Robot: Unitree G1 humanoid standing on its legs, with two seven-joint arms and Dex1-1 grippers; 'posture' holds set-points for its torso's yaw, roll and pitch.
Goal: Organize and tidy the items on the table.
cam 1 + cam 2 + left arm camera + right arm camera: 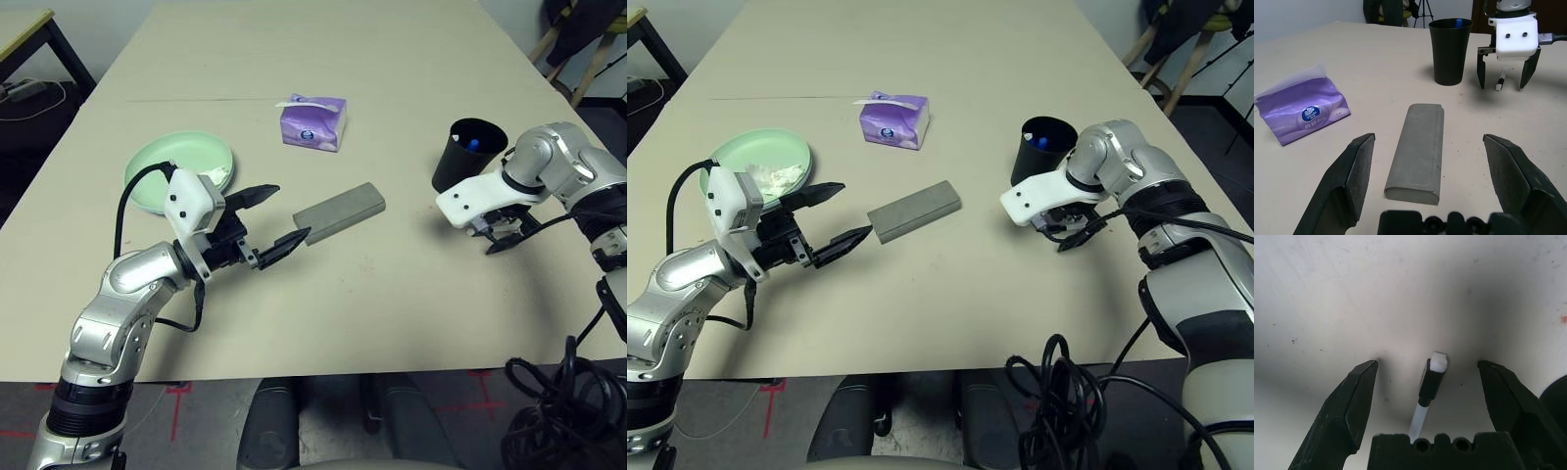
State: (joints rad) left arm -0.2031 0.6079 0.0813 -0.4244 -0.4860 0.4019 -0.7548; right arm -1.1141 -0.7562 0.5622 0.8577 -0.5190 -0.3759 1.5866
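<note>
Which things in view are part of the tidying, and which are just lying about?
Part of the job:
- light green plate
- white tissue
- purple tissue pack
- grey case
- black cup
- white pen

Just lying about:
- coiled black cable
- red floor tape
</note>
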